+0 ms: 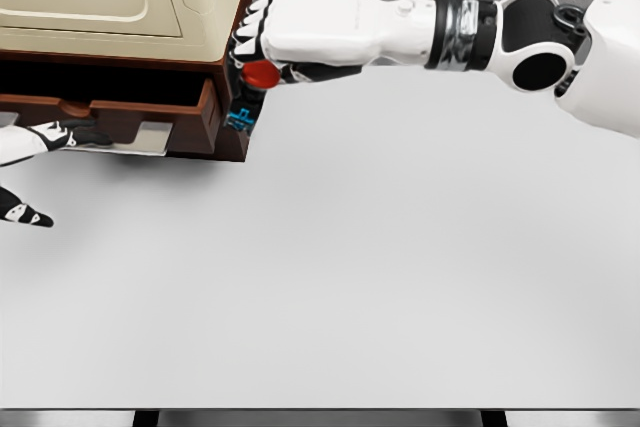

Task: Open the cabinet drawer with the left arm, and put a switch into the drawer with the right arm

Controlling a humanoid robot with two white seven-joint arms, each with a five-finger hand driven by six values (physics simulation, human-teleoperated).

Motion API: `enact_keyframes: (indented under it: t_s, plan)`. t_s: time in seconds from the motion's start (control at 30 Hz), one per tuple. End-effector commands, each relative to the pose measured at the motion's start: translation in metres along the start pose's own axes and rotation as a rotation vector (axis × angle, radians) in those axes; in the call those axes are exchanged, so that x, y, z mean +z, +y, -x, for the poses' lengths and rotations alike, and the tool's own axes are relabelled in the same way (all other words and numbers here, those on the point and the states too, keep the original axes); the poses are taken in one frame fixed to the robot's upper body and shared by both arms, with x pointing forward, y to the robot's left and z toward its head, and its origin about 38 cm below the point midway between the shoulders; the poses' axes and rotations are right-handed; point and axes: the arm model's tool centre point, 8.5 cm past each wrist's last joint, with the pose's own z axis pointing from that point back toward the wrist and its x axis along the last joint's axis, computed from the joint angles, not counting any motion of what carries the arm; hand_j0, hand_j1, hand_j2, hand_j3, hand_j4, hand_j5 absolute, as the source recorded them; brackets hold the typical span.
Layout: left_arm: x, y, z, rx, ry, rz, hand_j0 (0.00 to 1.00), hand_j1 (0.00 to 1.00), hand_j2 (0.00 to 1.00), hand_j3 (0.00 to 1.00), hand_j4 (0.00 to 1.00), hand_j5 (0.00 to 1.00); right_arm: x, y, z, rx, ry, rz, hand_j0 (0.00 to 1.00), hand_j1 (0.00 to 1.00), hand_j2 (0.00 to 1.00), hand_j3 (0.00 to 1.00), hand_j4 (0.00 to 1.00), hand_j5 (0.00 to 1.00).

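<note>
Head view: one switch (250, 97), two robot hands.

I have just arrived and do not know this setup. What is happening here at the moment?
The right hand reaches across the white table and holds a switch with a red button beside the right corner of the brown cabinet. The drawer is pulled out, and the left hand is at its handle. The switch is not yet inside the drawer.
</note>
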Motion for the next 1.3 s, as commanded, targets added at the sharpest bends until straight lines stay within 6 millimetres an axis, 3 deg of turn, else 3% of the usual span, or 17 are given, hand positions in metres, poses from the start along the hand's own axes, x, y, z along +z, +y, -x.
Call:
enact_keyframes:
  t_s: [0.0,0.33,0.4,0.77,1.27]
  plan:
    - [-0.006,-0.005,-0.012,0.028,-0.066,0.005,1.00,1.00,1.00,1.00,1.00,1.00,-0.001,-0.005,-0.001,-0.002,-0.003,0.017,0.49,0.49,0.49,0.49,0.49,0.49]
    - [-0.003,-0.004,-0.022,0.019,-0.082,0.020,1.00,1.00,1.00,1.00,1.00,1.00,-0.004,-0.013,-0.004,-0.018,-0.019,0.046,0.49,0.49,0.49,0.49,0.49,0.49]
    - [-0.003,-0.008,-0.021,0.026,-0.082,0.026,1.00,1.00,1.00,1.00,1.00,1.00,-0.016,-0.013,-0.009,-0.019,-0.045,0.048,0.49,0.49,0.49,0.49,0.49,0.49]
    - [0.007,-0.012,-0.029,0.020,-0.075,0.064,1.00,1.00,1.00,1.00,1.00,1.00,-0.033,-0.014,-0.011,-0.025,-0.070,0.058,0.49,0.49,0.49,0.49,0.49,0.49]
    - [0.013,-0.015,-0.040,0.024,-0.086,0.090,1.00,1.00,1.00,1.00,1.00,1.00,-0.064,-0.014,0.002,-0.038,-0.061,0.064,0.49,0.49,0.49,0.49,0.49,0.49]
